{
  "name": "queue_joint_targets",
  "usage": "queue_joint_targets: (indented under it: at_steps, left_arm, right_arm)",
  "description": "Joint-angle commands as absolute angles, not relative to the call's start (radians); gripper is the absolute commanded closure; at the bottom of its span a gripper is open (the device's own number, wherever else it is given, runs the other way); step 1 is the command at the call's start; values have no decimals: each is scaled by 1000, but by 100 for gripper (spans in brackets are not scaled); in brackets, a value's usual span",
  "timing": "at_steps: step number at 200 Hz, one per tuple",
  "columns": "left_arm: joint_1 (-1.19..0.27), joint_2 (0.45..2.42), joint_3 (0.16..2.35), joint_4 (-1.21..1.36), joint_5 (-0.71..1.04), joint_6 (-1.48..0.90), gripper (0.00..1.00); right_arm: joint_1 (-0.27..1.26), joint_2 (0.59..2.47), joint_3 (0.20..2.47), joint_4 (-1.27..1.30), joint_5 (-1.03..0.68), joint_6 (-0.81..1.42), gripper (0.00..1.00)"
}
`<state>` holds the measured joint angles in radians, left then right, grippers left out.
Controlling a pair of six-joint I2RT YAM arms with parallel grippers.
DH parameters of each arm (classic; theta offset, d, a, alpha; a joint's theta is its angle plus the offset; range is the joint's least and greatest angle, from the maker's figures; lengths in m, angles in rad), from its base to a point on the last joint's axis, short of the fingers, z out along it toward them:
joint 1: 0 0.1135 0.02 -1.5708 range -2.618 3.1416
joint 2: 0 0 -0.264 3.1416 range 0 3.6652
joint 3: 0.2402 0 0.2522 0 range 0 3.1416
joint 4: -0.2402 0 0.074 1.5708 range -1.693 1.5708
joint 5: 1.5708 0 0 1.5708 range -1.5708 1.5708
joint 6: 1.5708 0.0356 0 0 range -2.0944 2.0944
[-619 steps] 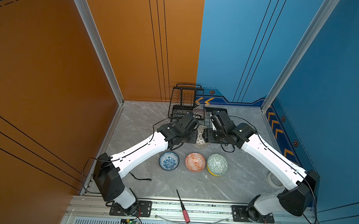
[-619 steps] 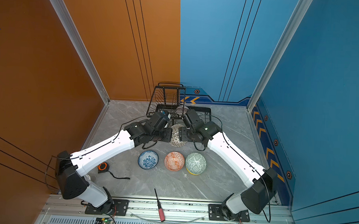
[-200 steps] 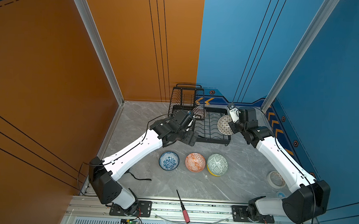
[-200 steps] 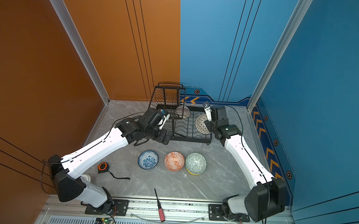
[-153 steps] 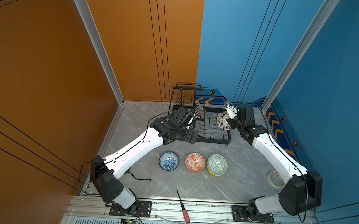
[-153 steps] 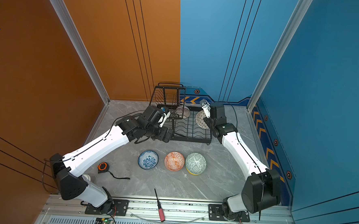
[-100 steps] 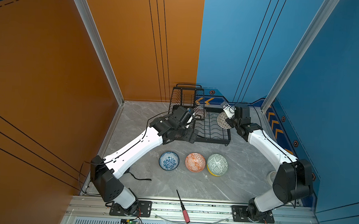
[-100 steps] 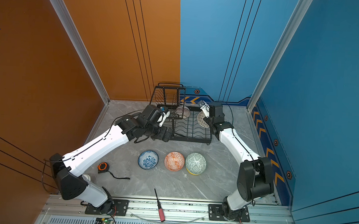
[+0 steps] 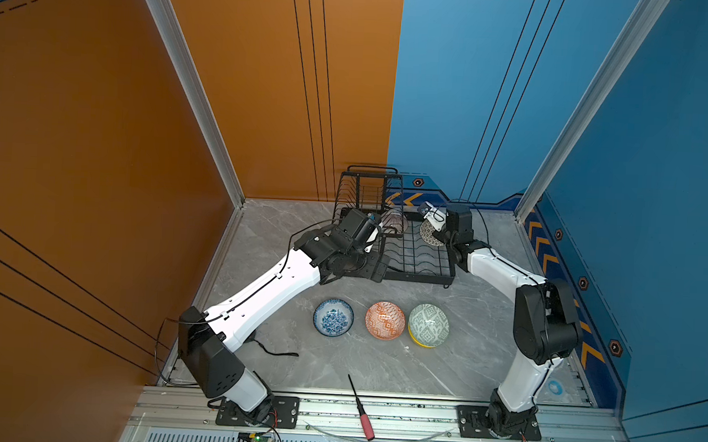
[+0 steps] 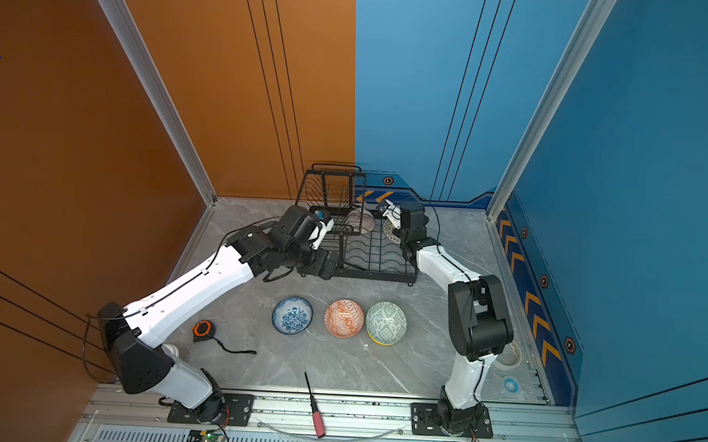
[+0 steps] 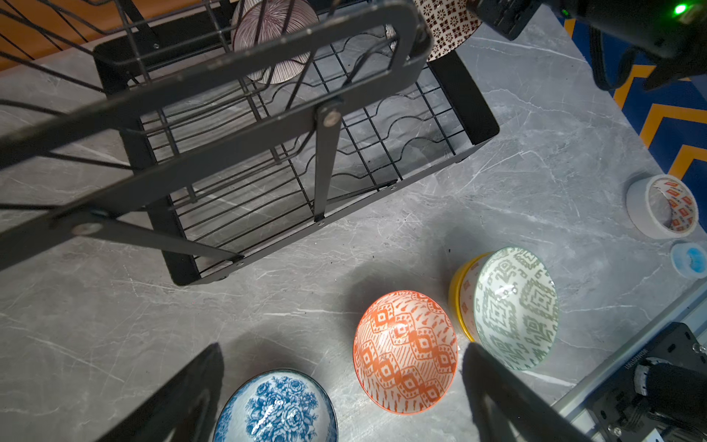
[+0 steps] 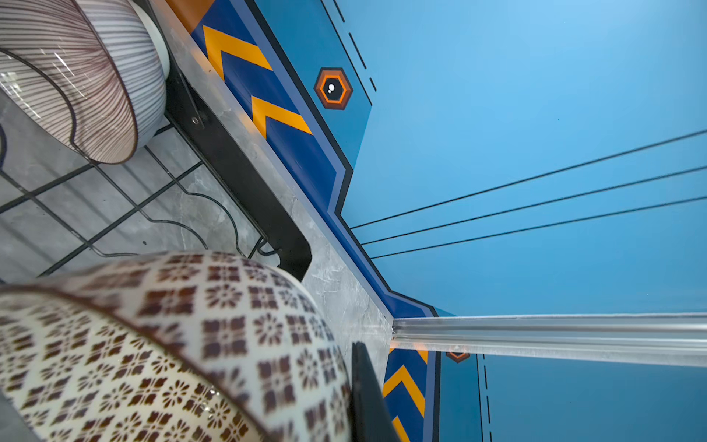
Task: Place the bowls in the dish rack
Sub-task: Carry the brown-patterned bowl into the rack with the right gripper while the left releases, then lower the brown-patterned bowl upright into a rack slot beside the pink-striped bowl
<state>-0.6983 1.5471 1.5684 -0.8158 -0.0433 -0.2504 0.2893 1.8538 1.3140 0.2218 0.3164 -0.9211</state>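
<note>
Right gripper [image 9: 434, 231] clamped tight on rim of dotted bowl [image 9: 427, 235]; bowl held on edge over far right corner of dish rack [image 9: 419, 260]. Striped bowl [image 9: 398, 222] stands in rack just beside it. Left gripper [image 11: 342, 348] spread wide, empty, near rack's front left corner. On table [image 9: 484, 320], in a row: blue bowl [image 9: 333, 317], orange bowl [image 9: 384, 320], green bowl [image 9: 429, 325] nested in yellow bowl [image 11: 457, 294].

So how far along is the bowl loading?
One done: striped bowl sits in the dish rack. In hand: right pincer holds the brown-patterned bowl at the rack's far end. Remaining: blue bowl, orange bowl, green bowl nested in yellow bowl, on the table. Left pincer open, empty.
</note>
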Motion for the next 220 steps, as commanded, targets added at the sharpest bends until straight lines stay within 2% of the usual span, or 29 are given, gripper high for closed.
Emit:
queue_joint_targets:
  at_steps: [1,220]
  left_arm:
    - [-683,1560,1591,-845,-12,-240,2]
    - [-667,1567,1606,-854,27,-178,2]
  right_arm:
    - [291,1875,1372,386,346,-983,100]
    - [284,2187,1478,818,313,-1280,100]
